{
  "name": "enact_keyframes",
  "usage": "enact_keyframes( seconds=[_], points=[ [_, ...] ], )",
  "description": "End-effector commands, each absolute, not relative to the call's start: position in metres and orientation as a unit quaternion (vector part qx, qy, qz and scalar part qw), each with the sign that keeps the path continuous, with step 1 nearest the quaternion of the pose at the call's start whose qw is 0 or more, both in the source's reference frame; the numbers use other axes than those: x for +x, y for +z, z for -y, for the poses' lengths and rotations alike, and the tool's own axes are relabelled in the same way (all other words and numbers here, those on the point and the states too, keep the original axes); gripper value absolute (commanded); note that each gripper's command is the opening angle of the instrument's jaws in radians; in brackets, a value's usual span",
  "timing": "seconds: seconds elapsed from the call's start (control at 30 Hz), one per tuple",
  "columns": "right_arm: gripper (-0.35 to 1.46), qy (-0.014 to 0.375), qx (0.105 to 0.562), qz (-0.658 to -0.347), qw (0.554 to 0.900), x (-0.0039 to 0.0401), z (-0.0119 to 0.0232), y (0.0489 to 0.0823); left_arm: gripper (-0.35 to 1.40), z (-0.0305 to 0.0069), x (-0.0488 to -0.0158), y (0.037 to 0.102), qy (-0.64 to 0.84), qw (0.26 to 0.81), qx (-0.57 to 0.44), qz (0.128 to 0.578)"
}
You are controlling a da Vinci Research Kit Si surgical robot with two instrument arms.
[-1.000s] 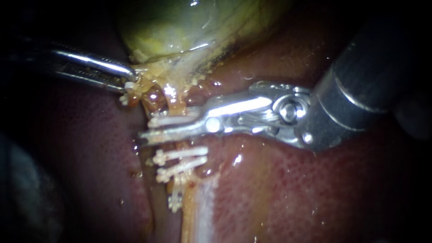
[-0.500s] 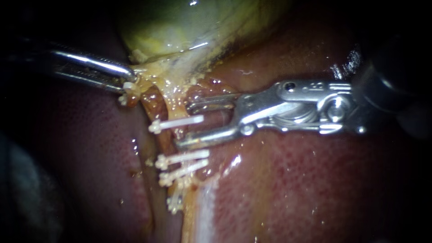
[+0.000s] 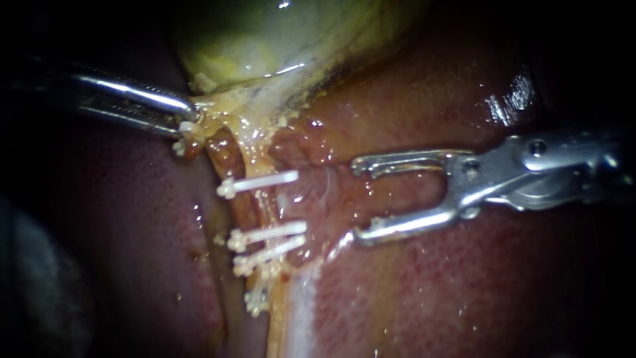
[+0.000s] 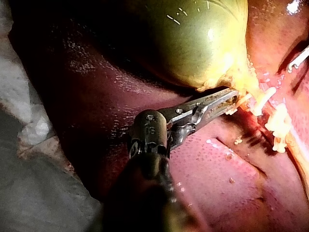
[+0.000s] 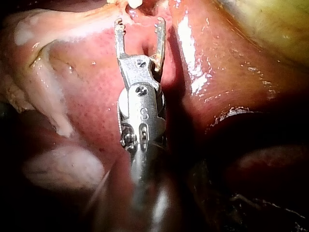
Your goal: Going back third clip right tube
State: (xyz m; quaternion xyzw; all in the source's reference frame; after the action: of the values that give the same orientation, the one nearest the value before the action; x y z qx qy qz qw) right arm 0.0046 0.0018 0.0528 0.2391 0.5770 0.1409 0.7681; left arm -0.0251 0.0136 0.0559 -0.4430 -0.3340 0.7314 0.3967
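Note:
My right instrument (image 3: 356,200) comes in from the right with its jaws open and empty, a short way to the right of the clips. A white clip (image 3: 258,182) lies across the yellowish tube (image 3: 255,211) below the gallbladder (image 3: 265,40). Two more clips (image 3: 268,242) sit close together lower on the tube, and another (image 3: 256,301) lies below them. My left instrument (image 3: 187,124) holds the yellow tissue at the gallbladder's neck with its jaws shut on it. The left wrist view shows that grip (image 4: 231,99), and the right wrist view shows the open jaws (image 5: 140,28).
The red liver (image 3: 450,292) fills the field on both sides of the tube, wet and shiny. A pale strip of tissue (image 3: 301,311) runs down below the clips. In the left wrist view, white gauze (image 4: 24,121) lies beside the liver.
My right instrument's jaws have opened off the upper clip, leaving it on the tube, and the instrument has drawn back to the right. My left instrument has stayed still.

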Motion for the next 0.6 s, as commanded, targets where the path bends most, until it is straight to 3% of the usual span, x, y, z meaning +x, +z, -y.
enact_keyframes(
  seconds=[0.03, 0.3, 0.6],
  points=[
    [0.5, 0.143, 0.237, -0.575, 0.77, 0.0043, -0.0018, 0.0528, -0.35, -0.0136, -0.0251, 0.0559, 0.731, 0.397, -0.443, 0.334],
    [0.5, 0.144, 0.236, -0.571, 0.773, 0.0034, -0.0016, 0.0526, -0.35, -0.0134, -0.0255, 0.0562, 0.732, 0.398, -0.443, 0.332],
    [0.5, 0.144, 0.236, -0.571, 0.773, 0.0033, -0.0012, 0.0521, -0.35, -0.0132, -0.0282, 0.0586, 0.733, 0.4, -0.443, 0.325]
  ],
)
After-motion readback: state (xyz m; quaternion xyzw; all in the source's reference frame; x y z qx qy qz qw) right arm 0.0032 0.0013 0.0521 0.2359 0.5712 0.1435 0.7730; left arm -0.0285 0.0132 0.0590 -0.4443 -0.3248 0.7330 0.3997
